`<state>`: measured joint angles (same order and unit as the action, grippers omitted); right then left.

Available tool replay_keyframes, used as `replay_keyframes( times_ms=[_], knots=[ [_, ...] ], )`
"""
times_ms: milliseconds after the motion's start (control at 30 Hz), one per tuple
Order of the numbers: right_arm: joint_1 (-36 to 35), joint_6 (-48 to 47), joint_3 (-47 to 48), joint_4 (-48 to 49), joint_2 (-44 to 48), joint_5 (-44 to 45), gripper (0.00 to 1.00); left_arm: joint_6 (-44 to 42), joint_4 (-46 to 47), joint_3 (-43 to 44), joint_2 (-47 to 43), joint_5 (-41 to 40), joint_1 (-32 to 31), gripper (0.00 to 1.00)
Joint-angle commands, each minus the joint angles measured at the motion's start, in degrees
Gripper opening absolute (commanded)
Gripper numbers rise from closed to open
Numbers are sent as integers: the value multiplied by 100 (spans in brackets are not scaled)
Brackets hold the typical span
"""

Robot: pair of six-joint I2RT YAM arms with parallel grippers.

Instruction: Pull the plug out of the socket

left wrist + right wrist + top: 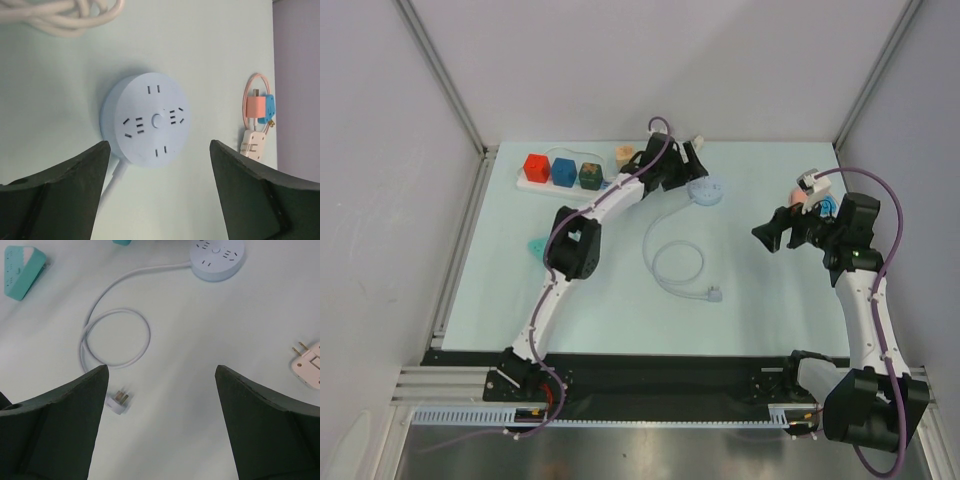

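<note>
Coloured plugs (562,171) are sitting in the white strip (547,182) at the bench's left. The left tool (159,144) is hanging with jaws apart over the bare round socket (146,119); the right tool (161,368) is gaping empty. Unpinned, the strip is risking lifting with a pulled plug

A pale blue-green desk (760,310) is lying under soft, even light. Plain whitish walls are closing it in: a back wall (660,60), a left wall (380,200) and a right wall (920,130). Silver posts (440,70) are running up the corners. A black strip (660,370) is edging the near side, with a steel sheet (650,455) lying below it.
</note>
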<state>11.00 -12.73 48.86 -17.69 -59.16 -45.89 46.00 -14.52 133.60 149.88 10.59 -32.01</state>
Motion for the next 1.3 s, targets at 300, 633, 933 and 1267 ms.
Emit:
replay_keyframes(
  times_ms=[300,633,933,1267],
  knots=[
    [156,-89,-35,135,1,-149,93,-1603,229,-2704,-3218,-1224,2,88],
    [262,-28,-105,196,18,-289,93,-153,1567,-6143,-5539,-1367,924,91],
    [297,-1,-131,249,18,-333,93,67,1314,-6690,-5690,-980,1777,91],
    [306,60,-122,275,9,-368,93,1253,-1973,-3671,-3839,-1876,1830,100]
  ],
)
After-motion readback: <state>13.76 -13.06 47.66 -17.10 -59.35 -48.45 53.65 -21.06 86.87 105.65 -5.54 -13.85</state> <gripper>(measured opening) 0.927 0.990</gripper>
